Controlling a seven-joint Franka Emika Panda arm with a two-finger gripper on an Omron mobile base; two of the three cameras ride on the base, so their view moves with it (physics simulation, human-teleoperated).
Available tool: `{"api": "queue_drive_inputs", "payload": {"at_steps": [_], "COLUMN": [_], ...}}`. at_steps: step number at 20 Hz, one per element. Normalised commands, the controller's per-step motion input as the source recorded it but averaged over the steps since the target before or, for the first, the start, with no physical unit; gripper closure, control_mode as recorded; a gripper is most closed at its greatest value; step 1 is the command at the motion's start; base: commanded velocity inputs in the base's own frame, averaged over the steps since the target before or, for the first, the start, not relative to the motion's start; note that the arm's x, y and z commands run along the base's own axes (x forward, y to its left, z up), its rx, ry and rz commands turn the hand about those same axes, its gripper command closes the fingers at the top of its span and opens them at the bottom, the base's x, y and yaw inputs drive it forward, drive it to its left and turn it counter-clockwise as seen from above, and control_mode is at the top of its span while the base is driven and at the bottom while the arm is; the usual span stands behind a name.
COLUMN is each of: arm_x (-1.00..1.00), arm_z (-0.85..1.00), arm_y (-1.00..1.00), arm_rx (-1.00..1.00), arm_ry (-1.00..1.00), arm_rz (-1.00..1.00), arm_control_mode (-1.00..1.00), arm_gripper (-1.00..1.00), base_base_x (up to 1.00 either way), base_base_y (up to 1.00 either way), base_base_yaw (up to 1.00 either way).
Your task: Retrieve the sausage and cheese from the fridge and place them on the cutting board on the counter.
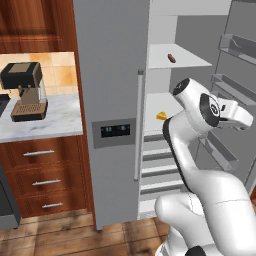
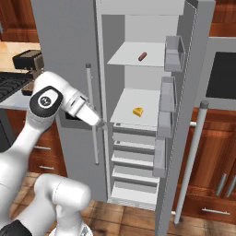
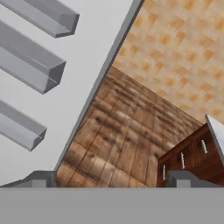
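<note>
The grey fridge [image 1: 112,70] has its left door shut and its right door swung open. A reddish-brown sausage [image 1: 172,58] [image 2: 142,56] lies on the upper white shelf. On the shelf below sits a yellow cheese wedge [image 1: 161,115] [image 2: 138,111]. My gripper [image 2: 100,122] hangs in front of the open compartment, about level with the cheese shelf and short of it. In the hand view the gripper [image 3: 111,181] is open, its tips wide apart with nothing between them. The cutting board is out of view. The marbled counter [image 1: 55,122] lies left of the fridge.
The open fridge door [image 2: 184,115] carries several grey bins and a long bar handle [image 2: 191,161]. A coffee machine [image 1: 26,90] stands on the counter. Wooden drawers [image 1: 42,182] sit below it. A dark wall oven [image 2: 222,73] is to the right. The floor [image 3: 122,140] is wood.
</note>
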Motion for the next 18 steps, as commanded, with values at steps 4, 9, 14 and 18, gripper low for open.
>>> {"api": "queue_drive_inputs", "payload": {"at_steps": [4, 9, 14, 18], "arm_x": [0.24, 0.0, -0.1, 0.03], "arm_z": [0.11, 0.12, 0.15, 0.04], "arm_y": [0.32, -0.02, 0.17, 0.48], "arm_rx": [0.12, 0.22, 0.48, 0.35], "arm_ry": [0.11, -0.21, -0.38, -0.03], "arm_rz": [0.13, 0.03, 0.28, 0.63], "arm_control_mode": [-1.0, -1.0, -1.0, -1.0], "arm_gripper": [-1.0, -1.0, -1.0, -1.0], "base_base_x": [0.0, 0.0, 0.0, 0.0], "base_base_y": [0.0, 0.0, 0.0, 0.0], "base_base_yaw": [0.0, 0.0, 0.0, 0.0]}}
